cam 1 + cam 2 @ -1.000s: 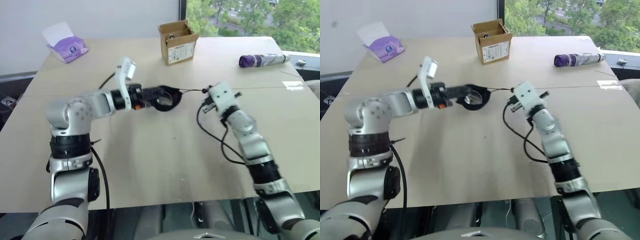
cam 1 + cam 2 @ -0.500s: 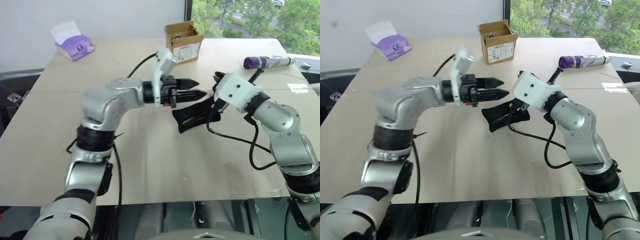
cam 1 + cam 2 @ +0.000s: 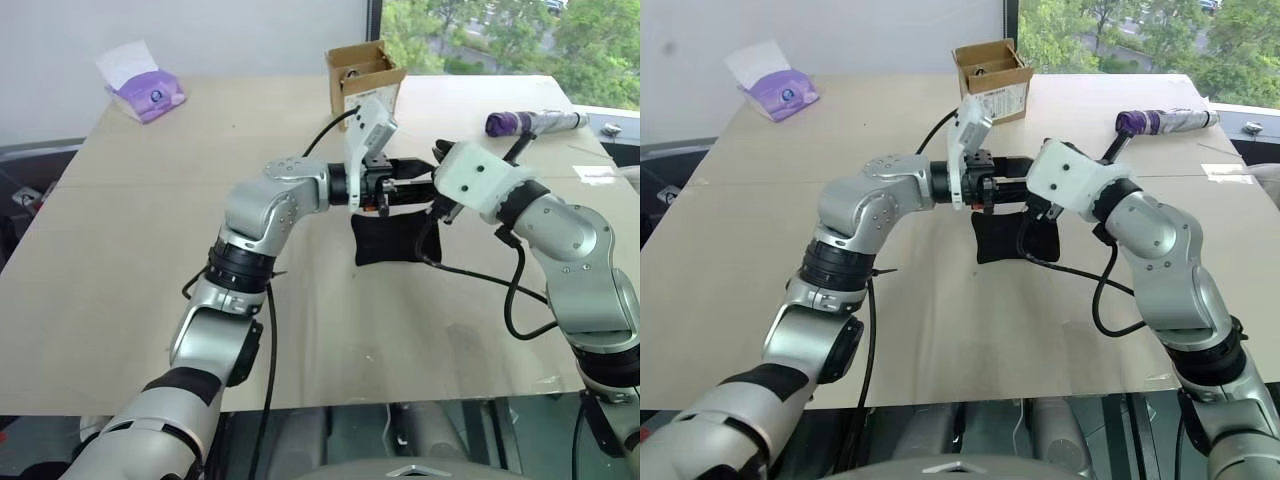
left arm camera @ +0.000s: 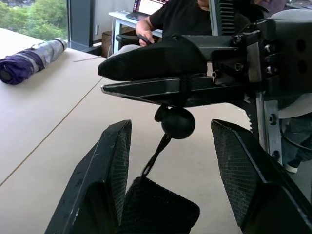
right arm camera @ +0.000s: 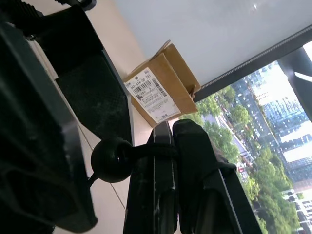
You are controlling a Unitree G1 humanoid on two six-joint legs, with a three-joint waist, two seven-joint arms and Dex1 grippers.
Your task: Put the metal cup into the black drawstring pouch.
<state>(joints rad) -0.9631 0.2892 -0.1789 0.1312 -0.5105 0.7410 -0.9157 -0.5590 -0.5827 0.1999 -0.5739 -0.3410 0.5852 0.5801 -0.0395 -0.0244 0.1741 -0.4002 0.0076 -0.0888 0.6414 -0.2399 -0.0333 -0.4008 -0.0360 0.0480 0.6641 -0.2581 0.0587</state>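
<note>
The right gripper (image 4: 165, 73) is clamped on the drawstring just above its round bead (image 4: 177, 122), so the pouch (image 3: 390, 238) hangs below it, clear of the table (image 3: 150, 220). The left gripper (image 3: 400, 182) sits tip to tip with the right one; its 2 fingers (image 4: 105, 175) are spread, 1 on either side of the bead and cord, with the pouch mouth directly beneath them and nothing held between them. The step in hand looks like opening the pouch: one gripper suspends it by the cord while the other lines up around the bead. The next move probably calls for the left fingers to close on the bead and cord, keeping the cord taut. The cup cannot be made out; it may be inside the cardboard box (image 3: 365, 78), well beyond both grippers, though this cannot be told. Farther right lies a folded purple umbrella (image 3: 528, 122).
</note>
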